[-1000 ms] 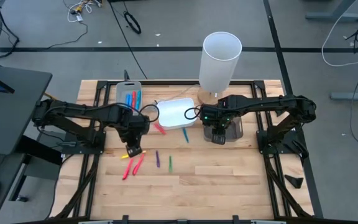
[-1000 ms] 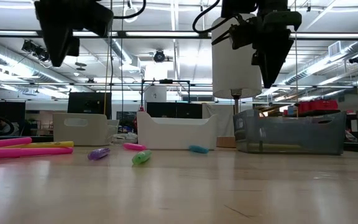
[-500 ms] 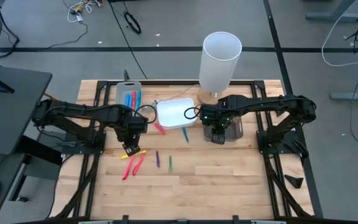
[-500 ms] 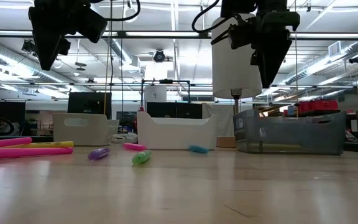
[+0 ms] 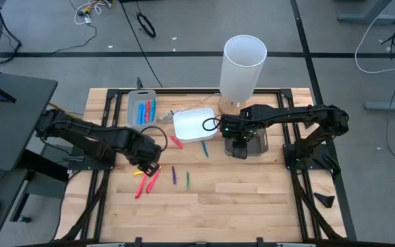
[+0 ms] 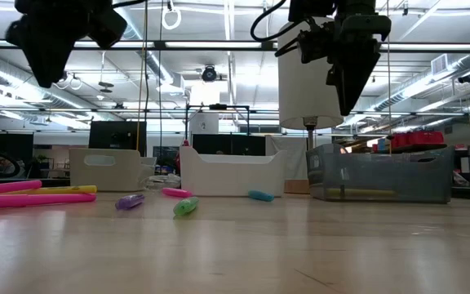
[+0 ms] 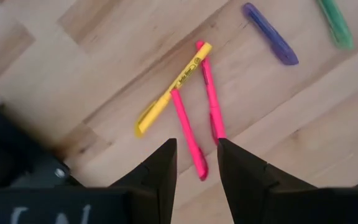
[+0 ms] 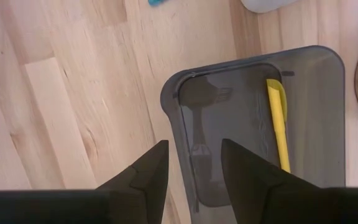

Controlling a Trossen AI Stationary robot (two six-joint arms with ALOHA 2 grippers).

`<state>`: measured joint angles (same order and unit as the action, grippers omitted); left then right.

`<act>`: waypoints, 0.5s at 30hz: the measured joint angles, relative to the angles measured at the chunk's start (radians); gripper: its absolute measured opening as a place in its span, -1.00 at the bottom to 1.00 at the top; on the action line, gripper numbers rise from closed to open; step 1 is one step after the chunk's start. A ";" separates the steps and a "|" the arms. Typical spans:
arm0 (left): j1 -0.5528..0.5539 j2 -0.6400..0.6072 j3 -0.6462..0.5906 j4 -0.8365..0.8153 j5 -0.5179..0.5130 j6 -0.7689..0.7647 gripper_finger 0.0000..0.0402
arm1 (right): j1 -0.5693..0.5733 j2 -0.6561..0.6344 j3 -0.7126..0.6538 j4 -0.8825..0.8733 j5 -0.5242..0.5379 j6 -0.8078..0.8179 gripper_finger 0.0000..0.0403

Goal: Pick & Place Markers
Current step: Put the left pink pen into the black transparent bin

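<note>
Loose markers lie flat on the wooden table: a yellow one (image 7: 173, 89), two pink ones (image 7: 188, 134) (image 7: 211, 93), a purple one (image 7: 270, 42), a green one (image 7: 335, 23), a red one (image 5: 177, 142) and a blue one (image 5: 205, 149). My left gripper (image 7: 196, 144) (image 5: 148, 165) hangs open above the yellow and pink markers, touching nothing. My right gripper (image 8: 194, 144) (image 5: 240, 151) is open above the dark tray (image 8: 303, 81), where another yellow marker (image 8: 277, 124) lies. The grey tray (image 5: 142, 106) holds blue and red markers.
A white tray (image 5: 193, 123) sits between the grey and dark trays along the far side. A tall white cylinder (image 5: 242, 65) stands on a round wooden base just beyond the dark tray. Bare wood stretches toward the near edge.
My left arm has swung lower and toward the table's near-left, carrying its open gripper a little leftward above the pink and yellow markers. No marker has moved.
</note>
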<state>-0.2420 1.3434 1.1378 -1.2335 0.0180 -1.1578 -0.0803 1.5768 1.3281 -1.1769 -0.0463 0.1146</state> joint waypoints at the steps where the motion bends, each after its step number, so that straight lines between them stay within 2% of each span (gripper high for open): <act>1: -0.009 0.000 0.000 0.000 -0.003 -0.037 -0.39 | 0.000 0.000 0.000 0.001 0.000 0.000 -0.28; 9: -0.080 0.000 -0.001 -0.001 -0.010 -0.283 -0.39 | 0.000 0.000 0.000 0.004 0.000 0.000 -0.28; 15: -0.136 0.000 -0.001 -0.020 -0.011 -0.401 -0.39 | 0.000 0.000 0.000 0.004 0.000 0.000 -0.28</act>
<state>-0.3779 1.3434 1.1370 -1.2533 0.0074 -1.5588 -0.0803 1.5768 1.3281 -1.1725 -0.0463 0.1142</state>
